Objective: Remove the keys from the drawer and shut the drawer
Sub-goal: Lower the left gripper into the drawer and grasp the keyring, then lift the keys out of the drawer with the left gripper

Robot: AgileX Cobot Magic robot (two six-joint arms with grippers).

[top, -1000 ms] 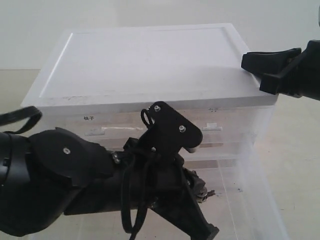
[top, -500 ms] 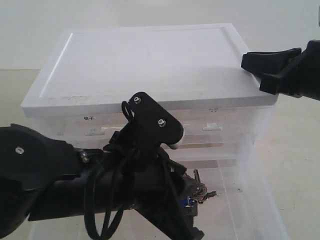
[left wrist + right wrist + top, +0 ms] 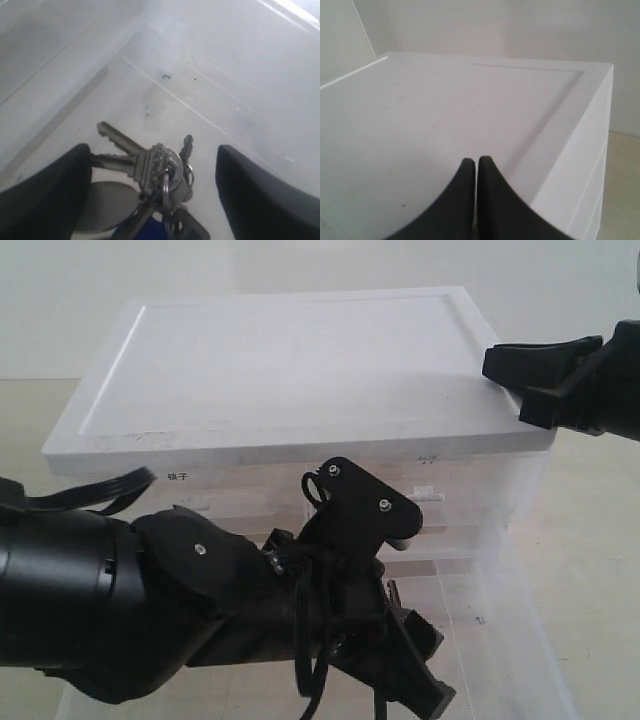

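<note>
Keys: lying flat on the floor of the drawer, not lifted. Silver blades fanned out, with the grey tag and blue fob at the near edge of the left wrist view. Hidden behind the arm in the exterior view.
Drawer: pulled well out at the foot of the white cabinet, translucent, floor otherwise bare. Handle not visible.
Left gripper: reaching down into the drawer, spread wide with one finger on each side of the bunch. One key blade running up to or under one finger. Nothing grasped.
Right gripper: pinched together on nothing, poised at a corner of the cabinet top, well apart from the drawer. Contact with the top impossible to tell.
Done so far: drawer open, left gripper lined up around the keys.
Left to do: closing on the bunch, lifting it clear of the drawer, setting it down outside, pushing the drawer shut.
Progress, as a judgement: early, at the brink of the grasp, with neither half of the task complete.
Risk, as a judgement: flat, thin keys likely to slide or splay under the fingers rather than lift cleanly.
</note>
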